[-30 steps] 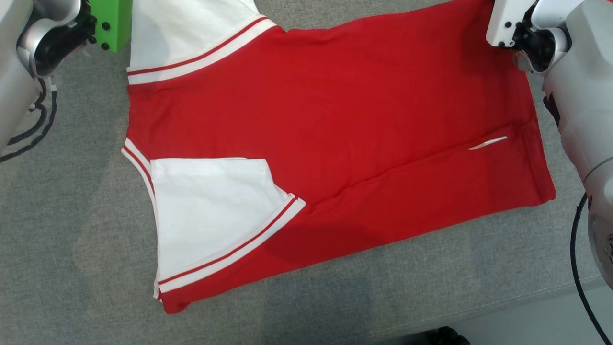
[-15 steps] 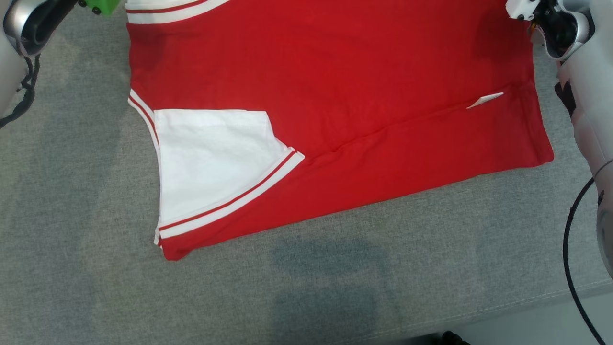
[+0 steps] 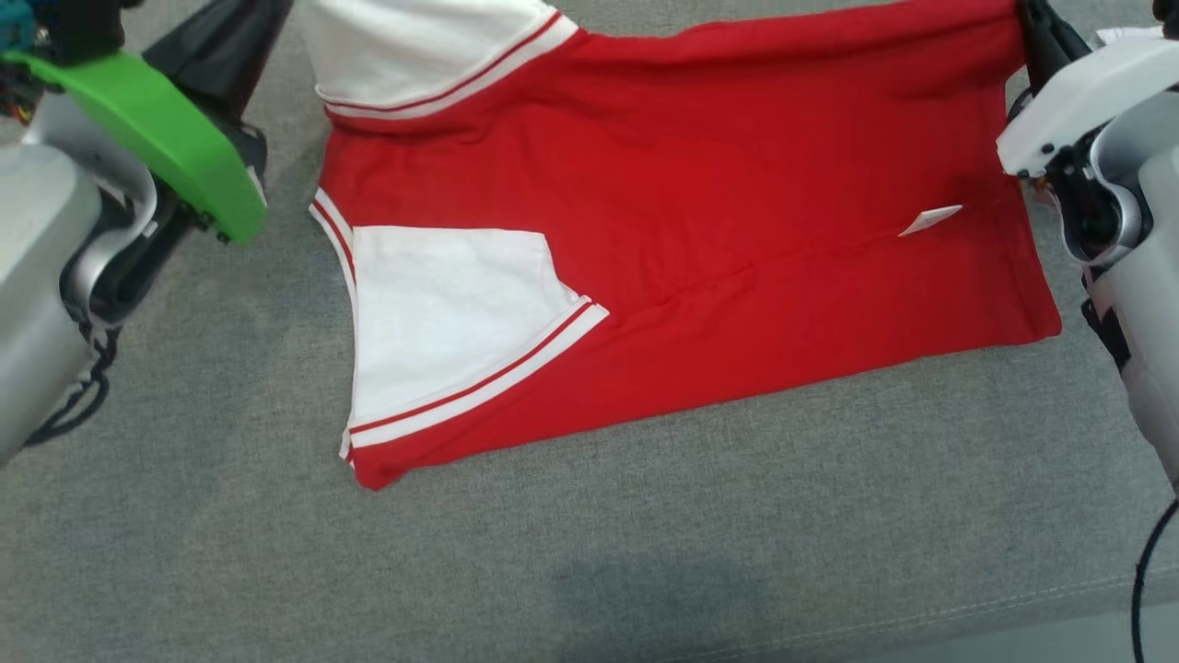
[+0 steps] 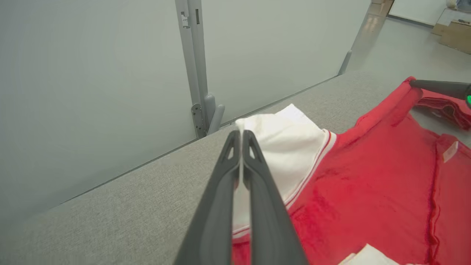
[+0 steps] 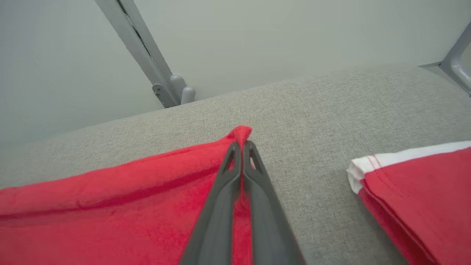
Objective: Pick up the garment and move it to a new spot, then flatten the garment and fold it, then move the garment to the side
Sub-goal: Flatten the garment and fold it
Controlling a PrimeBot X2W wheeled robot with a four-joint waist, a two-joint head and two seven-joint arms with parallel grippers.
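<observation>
the soft red knit shirt with white sleeves and red-striped cuffs (image 3: 737,212) lies spread on the grey woven tabletop (image 3: 645,552), and its far edge appears lifted off the surface. the left gripper (image 4: 241,134) is pinched together on the far white sleeve (image 4: 287,147). the right gripper (image 5: 242,143) is clamped on a red corner of that far edge. the shirt looks light and limp, likely to sag and wrinkle between the 2 holds, so corners and seams pulled taut seem the best places to take it. a small white tag (image 3: 930,219) sits near the hem, with no writing that can be read.
</observation>
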